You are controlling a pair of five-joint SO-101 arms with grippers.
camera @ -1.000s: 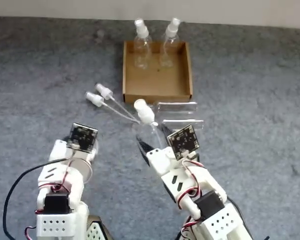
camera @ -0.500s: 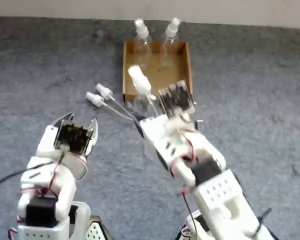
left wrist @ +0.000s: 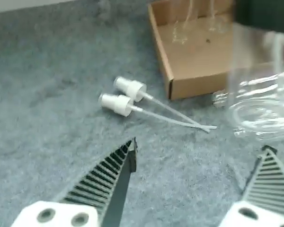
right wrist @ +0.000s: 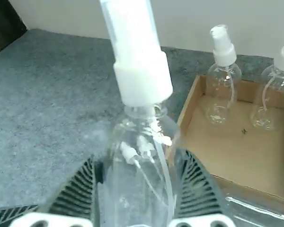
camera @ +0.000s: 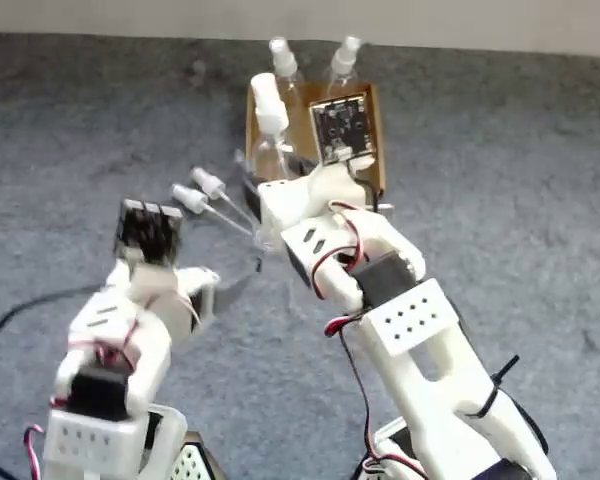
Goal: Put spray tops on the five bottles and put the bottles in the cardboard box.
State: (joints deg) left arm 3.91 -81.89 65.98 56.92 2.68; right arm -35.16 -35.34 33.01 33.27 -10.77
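Bottle (right wrist: 132,142): clear thin plastic, probably light and slick. My right gripper (right wrist: 142,189) clamps its body below the shoulder. My left gripper (left wrist: 199,147) gapes, empty.

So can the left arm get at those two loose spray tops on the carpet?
Probably yes. The left gripper is open and faces the two loose spray tops, with only bare carpet between them.

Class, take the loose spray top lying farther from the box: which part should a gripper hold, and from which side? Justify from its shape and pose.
Probably its white cap, from above, fingers across the round sides. The top lies flat, and its thin tube runs close beside the other top's tube, leaving little to pinch.
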